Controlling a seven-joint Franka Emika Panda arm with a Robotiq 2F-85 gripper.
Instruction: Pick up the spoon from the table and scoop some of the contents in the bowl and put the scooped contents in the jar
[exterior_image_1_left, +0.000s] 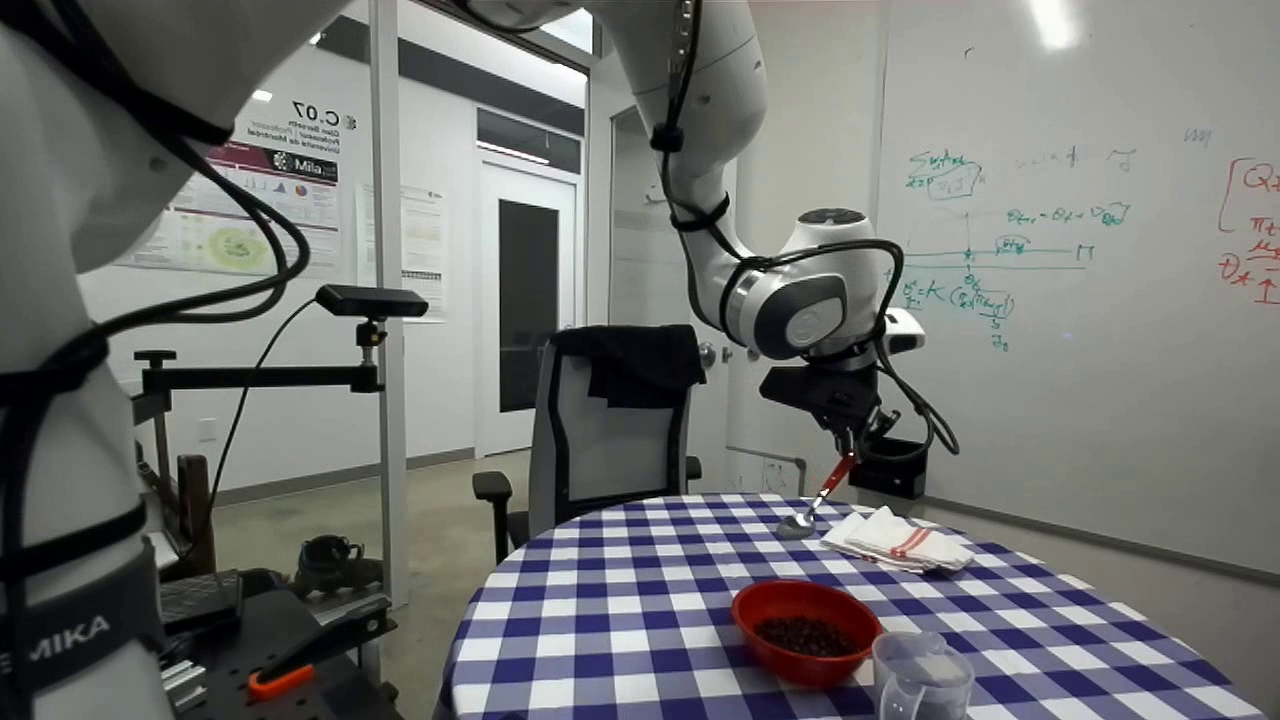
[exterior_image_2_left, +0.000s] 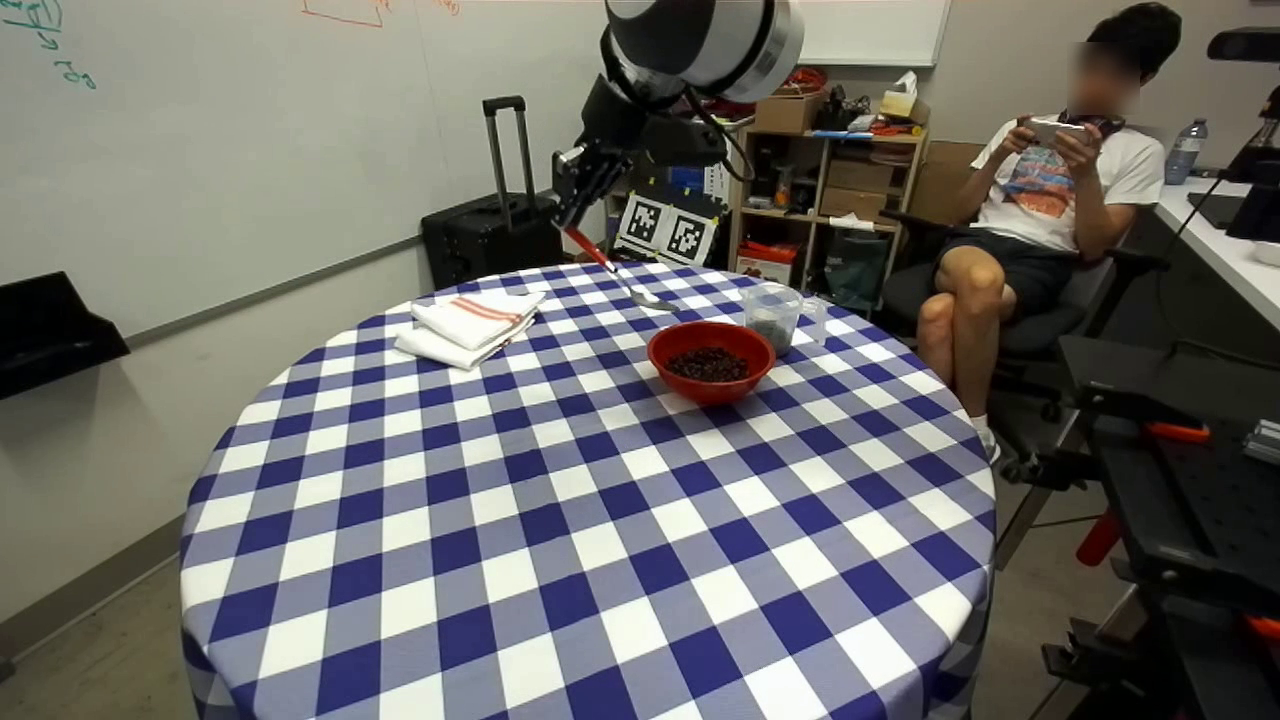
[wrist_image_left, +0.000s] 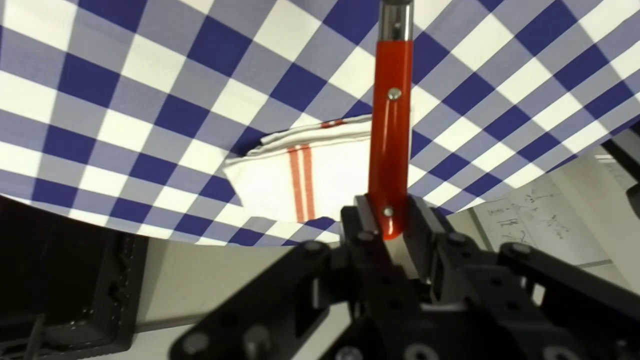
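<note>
Rnd tbl (exterior_image_2_left: 560, 480), blue/wht chkd cloth (exterior_image_1_left: 600, 590), whtbd (exterior_image_1_left: 1090, 340), office chair (exterior_image_1_left: 625, 450)

In an exterior view the arm (exterior_image_1_left: 90, 205) stands tall and runs partly out of view at the top, its forearm (exterior_image_1_left: 725, 90) sloping down to a bent wrist (exterior_image_1_left: 810, 305). Below the wrist hangs the gripper (wrist_image_left: 389, 215), aimed downward at a slant. In the wrist view its two fingers (wrist_image_left: 360, 220) lie near together, pinched in a grip.
</note>
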